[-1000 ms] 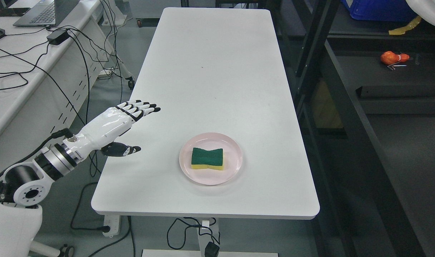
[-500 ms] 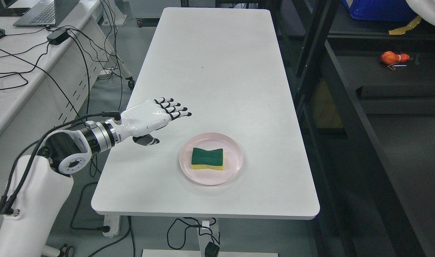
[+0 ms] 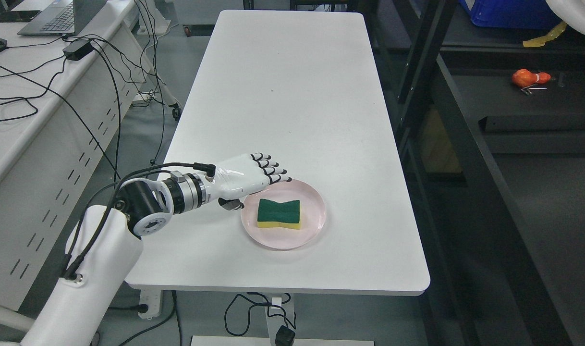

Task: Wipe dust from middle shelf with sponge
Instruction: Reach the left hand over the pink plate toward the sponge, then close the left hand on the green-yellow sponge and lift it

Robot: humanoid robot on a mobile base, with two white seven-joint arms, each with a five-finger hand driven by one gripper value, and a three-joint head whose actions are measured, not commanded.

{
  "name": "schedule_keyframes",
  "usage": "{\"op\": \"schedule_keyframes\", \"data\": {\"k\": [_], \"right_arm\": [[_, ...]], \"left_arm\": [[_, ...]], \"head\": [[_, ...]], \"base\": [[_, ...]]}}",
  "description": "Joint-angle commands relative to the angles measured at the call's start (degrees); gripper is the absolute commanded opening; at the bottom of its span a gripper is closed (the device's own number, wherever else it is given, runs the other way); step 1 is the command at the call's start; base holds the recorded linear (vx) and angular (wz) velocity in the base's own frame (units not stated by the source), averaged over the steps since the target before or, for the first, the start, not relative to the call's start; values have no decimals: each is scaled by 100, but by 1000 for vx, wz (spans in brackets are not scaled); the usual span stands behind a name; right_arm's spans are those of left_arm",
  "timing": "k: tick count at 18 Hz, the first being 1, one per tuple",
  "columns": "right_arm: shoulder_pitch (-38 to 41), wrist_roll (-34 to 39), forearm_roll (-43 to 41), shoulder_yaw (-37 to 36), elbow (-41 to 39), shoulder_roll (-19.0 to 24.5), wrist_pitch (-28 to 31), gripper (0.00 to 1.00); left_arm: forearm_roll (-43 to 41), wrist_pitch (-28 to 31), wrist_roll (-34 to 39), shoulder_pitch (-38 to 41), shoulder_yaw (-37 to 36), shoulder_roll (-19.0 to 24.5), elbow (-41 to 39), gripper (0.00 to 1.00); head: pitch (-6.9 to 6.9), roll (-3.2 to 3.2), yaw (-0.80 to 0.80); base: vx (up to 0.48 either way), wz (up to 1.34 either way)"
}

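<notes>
While reaching: left hand (image 3: 247, 178) is near, fingers spread, holding nothing.
Sponge (image 3: 278, 214): just below fingertips in view, lying sideways on the pink plate (image 3: 316, 211).

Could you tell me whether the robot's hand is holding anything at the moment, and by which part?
Nothing: the left hand is open beside the sponge.
</notes>
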Motion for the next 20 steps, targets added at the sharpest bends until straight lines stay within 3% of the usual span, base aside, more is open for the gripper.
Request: {"op": "schedule_keyframes", "data": {"k": [1,8,20], "right_arm": [[0,0,0,-1,-100,-100,2,100],[0,0,0,-1,-100,-100,2,100],[0,0,0,-1,-100,-100,2,100]], "left_arm": [[-357,17,0,-59,-647,-658,343,95],[-367,17,-17,107,-761,-702,343,92],[-279,0,-96,406,-86,-702,123,65]], "head": [[0,0,0],[0,0,0],[0,0,0]], "base": [[0,0],[0,0],[0,0]]}}
